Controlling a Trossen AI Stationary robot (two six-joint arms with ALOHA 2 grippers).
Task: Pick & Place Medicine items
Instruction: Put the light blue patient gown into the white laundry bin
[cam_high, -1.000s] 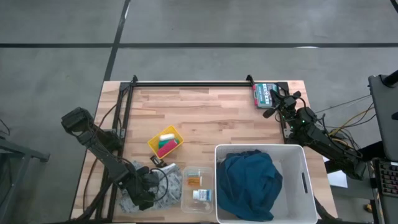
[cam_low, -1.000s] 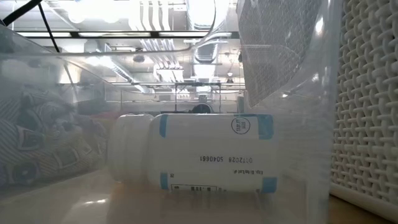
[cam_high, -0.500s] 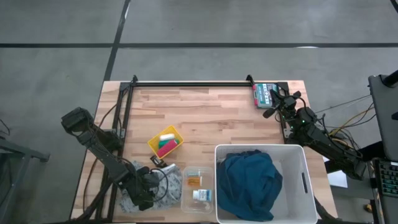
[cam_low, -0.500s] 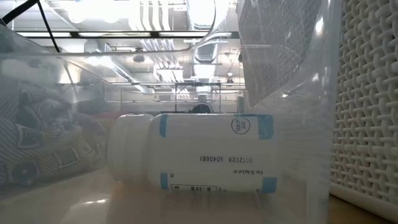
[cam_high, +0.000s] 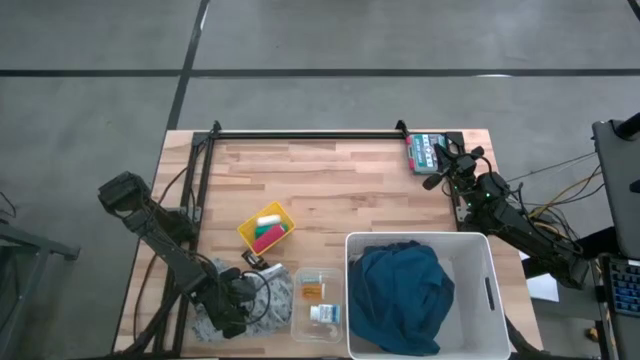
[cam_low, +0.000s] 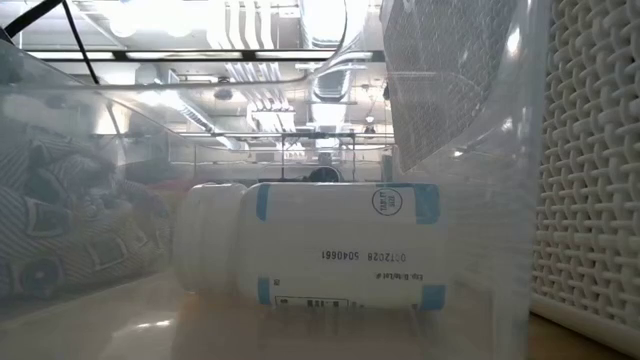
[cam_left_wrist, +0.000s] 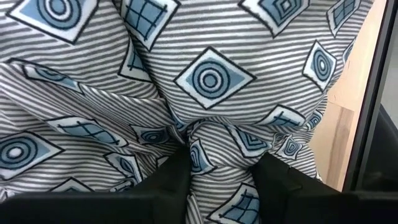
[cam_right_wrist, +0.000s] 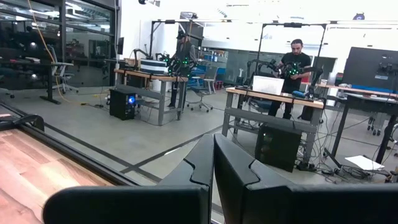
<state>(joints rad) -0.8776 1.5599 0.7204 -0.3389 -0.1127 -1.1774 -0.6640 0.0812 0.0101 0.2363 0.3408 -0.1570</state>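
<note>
The left gripper has closed further and the cloth has shifted since the earlier frames. Left gripper pinches the striped grey cloth at the bench's near-left edge. Right gripper, fingers together and empty, waits at the far-right corner. Inside the clear tray lie the orange item and the white, blue-banded bottle, its print reading inverted "0172028 5040661".

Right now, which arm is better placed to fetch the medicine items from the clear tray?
Left, probably. The left gripper is down on the patterned cloth right beside the clear tray holding both medicine items. The right gripper sits shut at the table's far corner.
</note>
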